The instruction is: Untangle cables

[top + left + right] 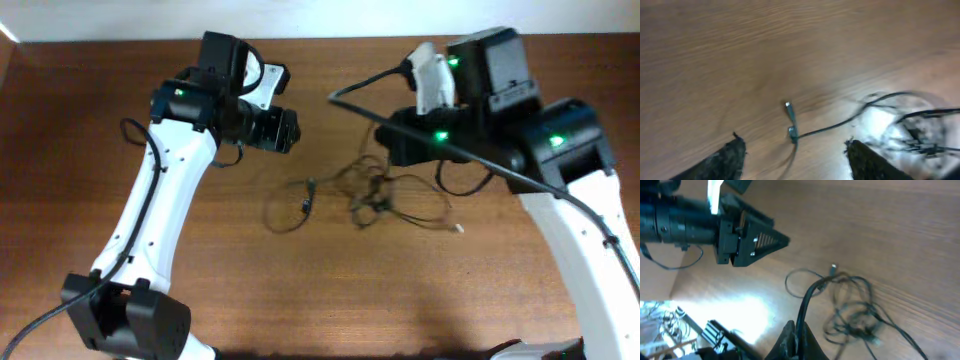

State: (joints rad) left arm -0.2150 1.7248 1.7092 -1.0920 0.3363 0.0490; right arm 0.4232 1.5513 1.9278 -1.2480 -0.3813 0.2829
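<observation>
cables (370, 195) hang as one loose knot above the middle of the desk (330, 300), and our right gripper (796, 337), at the knot's 1 o'clock, is pinched onto one strand, we judge to lift it out of the loops. our left gripper (794, 142) hangs spread and empty above a plug end (790, 122) at the knot's 9 o'clock, likely to pin it. bare desk toward 6 and 9 o'clock gives us room to draw strands out.

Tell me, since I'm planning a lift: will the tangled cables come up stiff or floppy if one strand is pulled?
Likely floppy: the cables hang in thin, loose loops from the right gripper. Probably light, but strands cross in the middle, so pulling one may drag the knot. The small plug could snag on a loop.
</observation>
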